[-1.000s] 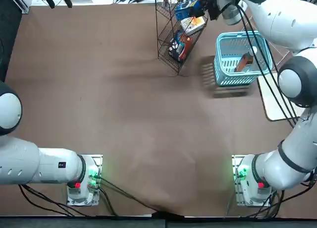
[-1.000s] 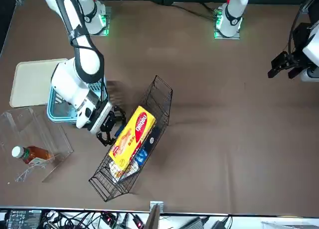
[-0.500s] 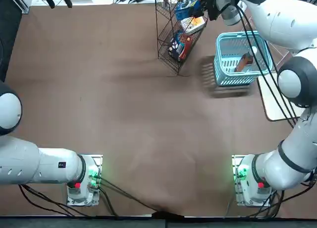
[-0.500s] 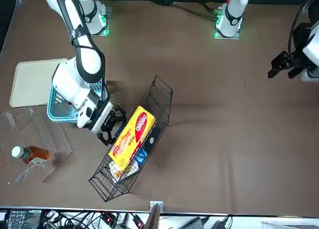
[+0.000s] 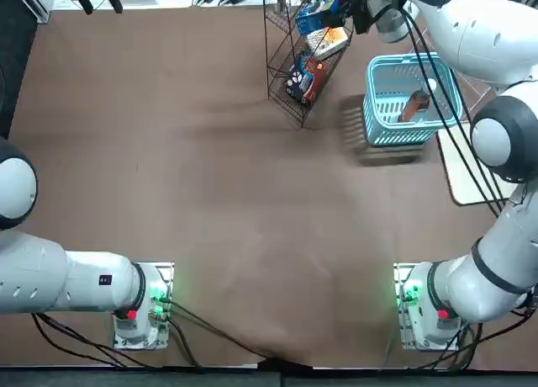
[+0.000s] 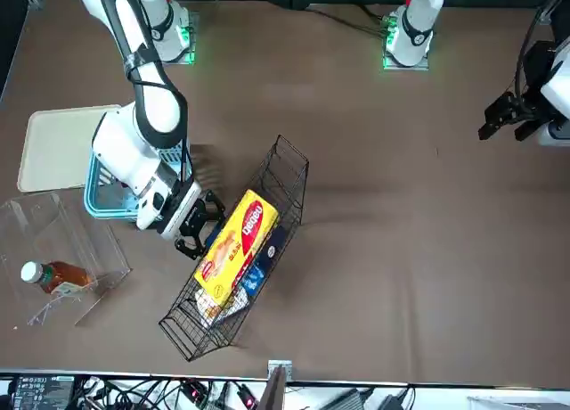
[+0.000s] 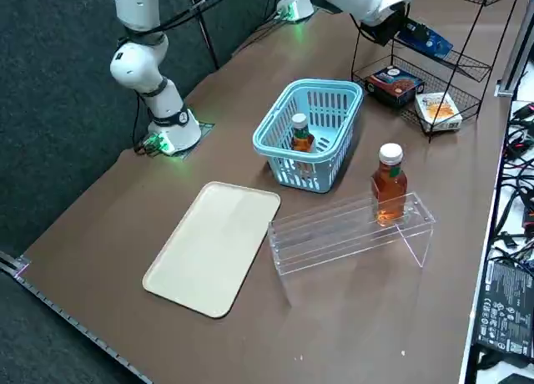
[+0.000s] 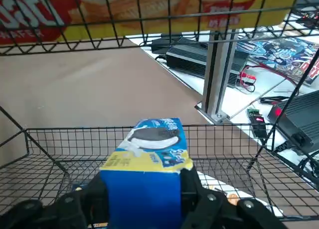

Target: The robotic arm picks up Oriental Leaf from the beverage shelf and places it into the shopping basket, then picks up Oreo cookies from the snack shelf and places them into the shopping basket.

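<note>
Clamping Oreo cookies [image 8: 144, 174], right gripper [image 8: 142, 201] overhangs brown table [image 5: 218, 185].

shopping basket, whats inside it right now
One Oriental Leaf bottle stands inside the shopping basket; the floor under it is hidden. The right tool is away at the snack shelf, gripping the Oreo cookies.

right gripper [image 5: 346, 7]: you've got it up at the snack shelf [image 5: 286, 76], right against the Oreo cookies [image 5: 312, 15]
shopping basket [image 5: 373, 101]: just beside the rack
Oriental Leaf [image 5: 413, 106]: standing inside that basket
beige tray [image 5: 461, 172]: peeking out under the robotic arm [image 5: 492, 135]
</note>
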Robot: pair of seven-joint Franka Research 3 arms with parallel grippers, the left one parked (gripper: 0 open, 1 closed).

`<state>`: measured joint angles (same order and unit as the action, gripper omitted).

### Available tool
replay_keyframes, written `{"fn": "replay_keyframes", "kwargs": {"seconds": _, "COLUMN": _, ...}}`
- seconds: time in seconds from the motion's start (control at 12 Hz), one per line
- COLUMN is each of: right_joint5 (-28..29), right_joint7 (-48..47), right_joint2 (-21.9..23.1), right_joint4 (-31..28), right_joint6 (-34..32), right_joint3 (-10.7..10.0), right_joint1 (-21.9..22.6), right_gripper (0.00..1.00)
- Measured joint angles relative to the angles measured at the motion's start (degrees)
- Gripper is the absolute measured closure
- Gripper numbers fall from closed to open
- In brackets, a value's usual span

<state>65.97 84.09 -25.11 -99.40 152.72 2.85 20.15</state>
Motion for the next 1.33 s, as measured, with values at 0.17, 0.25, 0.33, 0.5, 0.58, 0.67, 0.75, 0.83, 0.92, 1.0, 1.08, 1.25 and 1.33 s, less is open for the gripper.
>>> {"fn": "replay_keyframes", "kwargs": {"seconds": 0.17, "right_joint5": 0.0, "right_joint7": -0.01, "right_joint2": 0.0, "right_joint4": 0.01, "right_joint6": 0.0, "right_joint3": 0.0, "right_joint1": 0.01, "right_gripper": 0.37}}
{"fn": "replay_keyframes", "kwargs": {"seconds": 0.25, "right_joint5": 0.0, "right_joint7": -0.01, "right_joint2": 0.0, "right_joint4": 0.02, "right_joint6": 0.01, "right_joint3": 0.0, "right_joint1": 0.02, "right_gripper": 0.38}}
{"fn": "replay_keyframes", "kwargs": {"seconds": 0.33, "right_joint5": 0.0, "right_joint7": -0.02, "right_joint2": 0.0, "right_joint4": 0.03, "right_joint6": 0.02, "right_joint3": 0.0, "right_joint1": 0.01, "right_gripper": 0.38}}
{"fn": "replay_keyframes", "kwargs": {"seconds": 0.5, "right_joint5": 0.0, "right_joint7": -0.04, "right_joint2": 0.0, "right_joint4": 0.06, "right_joint6": 0.03, "right_joint3": 0.0, "right_joint1": 0.02, "right_gripper": 0.39}}
{"fn": "replay_keyframes", "kwargs": {"seconds": 0.58, "right_joint5": 0.0, "right_joint7": -0.04, "right_joint2": 0.01, "right_joint4": 0.15, "right_joint6": 0.04, "right_joint3": -0.01, "right_joint1": 0.02, "right_gripper": 0.39}}
{"fn": "replay_keyframes", "kwargs": {"seconds": 0.67, "right_joint5": 0.0, "right_joint7": -0.04, "right_joint2": 0.03, "right_joint4": 0.28, "right_joint6": 0.04, "right_joint3": -0.02, "right_joint1": 0.02, "right_gripper": 0.39}}
{"fn": "replay_keyframes", "kwargs": {"seconds": 0.75, "right_joint5": 0.0, "right_joint7": -0.04, "right_joint2": 0.1, "right_joint4": 0.46, "right_joint6": 0.04, "right_joint3": -0.02, "right_joint1": 0.02, "right_gripper": 0.39}}
{"fn": "replay_keyframes", "kwargs": {"seconds": 0.83, "right_joint5": 0.0, "right_joint7": -0.04, "right_joint2": 0.23, "right_joint4": 0.67, "right_joint6": 0.04, "right_joint3": -0.02, "right_joint1": 0.02, "right_gripper": 0.39}}
{"fn": "replay_keyframes", "kwargs": {"seconds": 0.92, "right_joint5": 0.0, "right_joint7": -0.05, "right_joint2": 0.47, "right_joint4": 0.91, "right_joint6": 0.04, "right_joint3": -0.02, "right_joint1": 0.03, "right_gripper": 0.39}}
{"fn": "replay_keyframes", "kwargs": {"seconds": 1.0, "right_joint5": 0.0, "right_joint7": -0.07, "right_joint2": 0.81, "right_joint4": 1.1, "right_joint6": 0.04, "right_joint3": -0.02, "right_joint1": 0.04, "right_gripper": 0.39}}
{"fn": "replay_keyframes", "kwargs": {"seconds": 1.08, "right_joint5": 0.0, "right_joint7": -0.1, "right_joint2": 1.2, "right_joint4": 1.27, "right_joint6": 0.04, "right_joint3": -0.02, "right_joint1": 0.05, "right_gripper": 0.39}}
{"fn": "replay_keyframes", "kwargs": {"seconds": 1.25, "right_joint5": 0.1, "right_joint7": -0.19, "right_joint2": 2.56, "right_joint4": 1.36, "right_joint6": 0.04, "right_joint3": -0.02, "right_joint1": 0.04, "right_gripper": 0.39}}
{"fn": "replay_keyframes", "kwargs": {"seconds": 1.33, "right_joint5": 0.15, "right_joint7": -0.22, "right_joint2": 2.89, "right_joint4": 1.37, "right_joint6": 0.04, "right_joint3": -0.02, "right_joint1": 0.04, "right_gripper": 0.39}}
